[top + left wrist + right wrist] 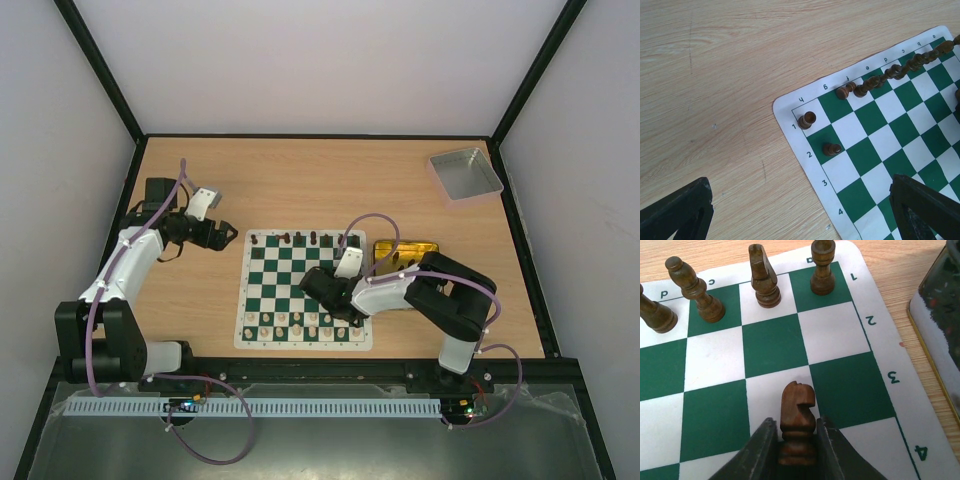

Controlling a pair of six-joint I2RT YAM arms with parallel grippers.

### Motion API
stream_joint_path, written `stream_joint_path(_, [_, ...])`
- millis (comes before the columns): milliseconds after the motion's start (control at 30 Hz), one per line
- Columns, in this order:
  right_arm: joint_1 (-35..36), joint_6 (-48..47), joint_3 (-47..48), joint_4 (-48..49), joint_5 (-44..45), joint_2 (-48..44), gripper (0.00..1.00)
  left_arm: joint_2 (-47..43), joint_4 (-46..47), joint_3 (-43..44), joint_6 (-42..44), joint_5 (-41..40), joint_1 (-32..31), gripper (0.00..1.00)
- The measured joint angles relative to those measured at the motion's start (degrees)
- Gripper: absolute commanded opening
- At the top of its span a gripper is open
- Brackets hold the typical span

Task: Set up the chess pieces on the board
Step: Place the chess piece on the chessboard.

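Note:
The green-and-white board [290, 285] lies mid-table. Dark chess pieces [300, 239] stand along its far row. In the right wrist view a rook [822, 272], a knight [763, 277] and a bishop [692, 290] stand on that row. A second dark knight [797, 410] stands upright on a green square in the row of the "4" mark, and my right gripper [796, 421] straddles its base with thin dark gaps on both sides, narrowly open. My left gripper [802, 200] hangs wide open and empty just left of the board's far left corner, near a dark rook [806, 120] and pawn [831, 149].
Pale pieces [300, 325] fill the board's two near rows. A gold tin [405, 250] lies just right of the board, close to my right arm. A grey tray [465, 173] sits at the far right. Black frame posts edge the table.

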Motion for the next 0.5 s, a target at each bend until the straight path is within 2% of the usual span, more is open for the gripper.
stream_joint_path(500, [-0.3,0.5,0.0,-0.4,-0.7,-0.6,0.29,-0.3,0.0,0.0,0.2,0.0,-0.4,0.96])
